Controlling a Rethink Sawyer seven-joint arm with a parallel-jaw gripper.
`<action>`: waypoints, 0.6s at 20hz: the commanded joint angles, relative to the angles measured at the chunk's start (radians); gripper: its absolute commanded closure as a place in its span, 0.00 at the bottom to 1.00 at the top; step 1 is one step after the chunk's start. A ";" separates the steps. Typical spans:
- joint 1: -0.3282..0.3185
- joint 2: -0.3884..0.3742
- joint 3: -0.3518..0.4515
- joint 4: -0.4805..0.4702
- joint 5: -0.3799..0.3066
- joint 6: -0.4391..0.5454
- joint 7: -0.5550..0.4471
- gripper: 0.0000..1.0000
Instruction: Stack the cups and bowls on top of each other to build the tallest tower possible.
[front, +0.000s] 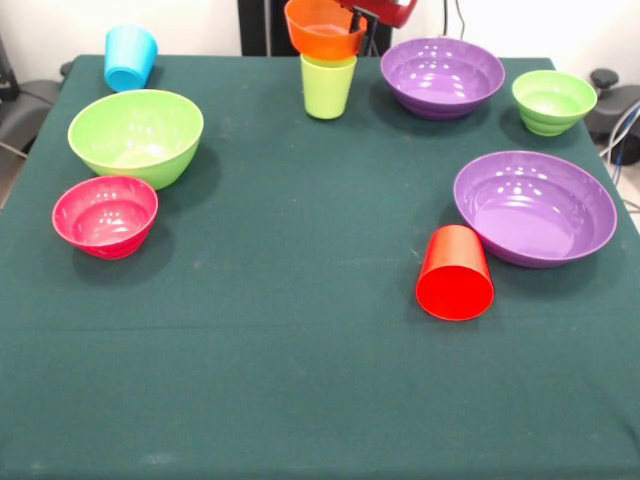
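An orange bowl hangs tilted at the table's far edge, its base right on top of an upright lime green cup. My gripper comes in from the top edge and grips the bowl's right rim. A sky blue cup is at the far left corner. A red cup lies on its side at right of centre, against a purple bowl. A large lime green bowl and a pink bowl stand at left. A second purple bowl and a small green bowl stand far right. The orange cup is out of view.
The dark green cloth covers the table. Its edges run along the left and right sides of the picture. Black gear stands beyond the far right corner.
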 joint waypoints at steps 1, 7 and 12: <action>0.004 0.101 0.082 -0.086 0.009 -0.103 0.132 1.00; 0.001 0.097 0.083 -0.089 0.004 -0.097 0.123 1.00; -0.008 0.086 0.086 -0.107 0.000 -0.066 0.103 1.00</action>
